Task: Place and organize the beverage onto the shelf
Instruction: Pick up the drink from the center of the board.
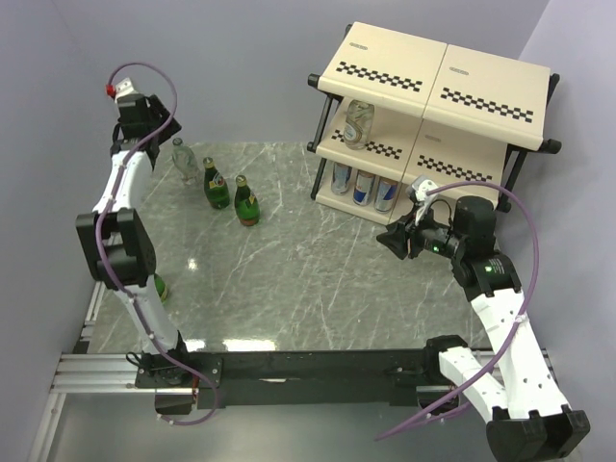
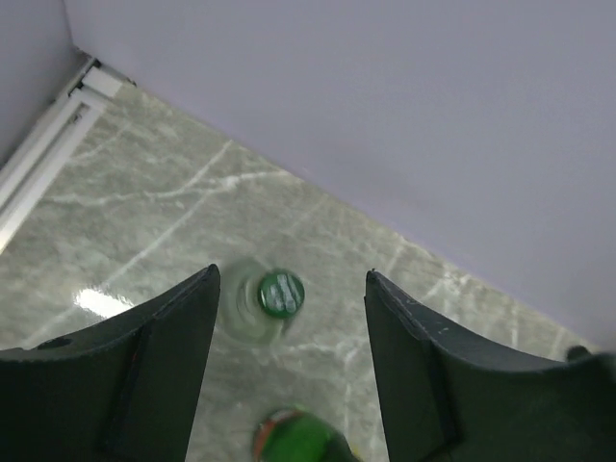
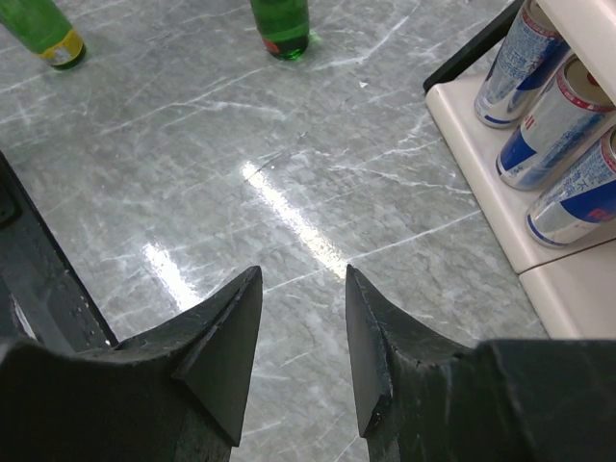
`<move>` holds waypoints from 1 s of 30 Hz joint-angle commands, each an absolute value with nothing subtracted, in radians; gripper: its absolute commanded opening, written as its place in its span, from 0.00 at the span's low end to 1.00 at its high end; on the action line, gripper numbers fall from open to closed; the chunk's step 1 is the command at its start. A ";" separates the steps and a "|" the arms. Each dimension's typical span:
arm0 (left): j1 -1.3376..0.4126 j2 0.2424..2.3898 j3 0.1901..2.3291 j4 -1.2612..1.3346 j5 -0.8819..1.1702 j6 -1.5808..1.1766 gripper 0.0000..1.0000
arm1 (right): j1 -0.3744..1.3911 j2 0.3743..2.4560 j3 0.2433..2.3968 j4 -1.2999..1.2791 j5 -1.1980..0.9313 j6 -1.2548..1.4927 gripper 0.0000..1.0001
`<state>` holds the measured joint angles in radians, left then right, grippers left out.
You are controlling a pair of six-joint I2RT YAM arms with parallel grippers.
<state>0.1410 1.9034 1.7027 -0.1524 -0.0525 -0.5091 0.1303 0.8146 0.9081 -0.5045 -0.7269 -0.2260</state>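
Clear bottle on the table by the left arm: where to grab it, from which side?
Probably the neck just under the green cap, straight down with the left hand. The clear bottle stands upright, cap up, under the gap between the open fingers. A green bottle stands close by, so a sideways approach looks crowded.

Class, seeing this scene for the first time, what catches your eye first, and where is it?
The cream shelf with checkered strips at the far right stands out, with three silver-and-blue cans on its bottom tier and a clear bottle on the middle one. Left of centre on the marble table stand two green bottles, and the left gripper hangs open above a green-capped bottle.
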 commanded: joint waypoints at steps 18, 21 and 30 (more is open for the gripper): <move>0.083 2.163 1.953 -0.296 -0.150 -0.325 0.56 | 0.127 0.818 0.920 -0.509 -0.729 -0.227 0.48; 0.081 2.164 1.938 -0.275 -0.159 -0.313 0.49 | 0.130 0.816 0.920 -0.508 -0.724 -0.227 0.48; 0.068 2.114 1.890 -0.229 -0.175 -0.256 0.08 | 0.129 0.815 0.920 -0.506 -0.719 -0.227 0.48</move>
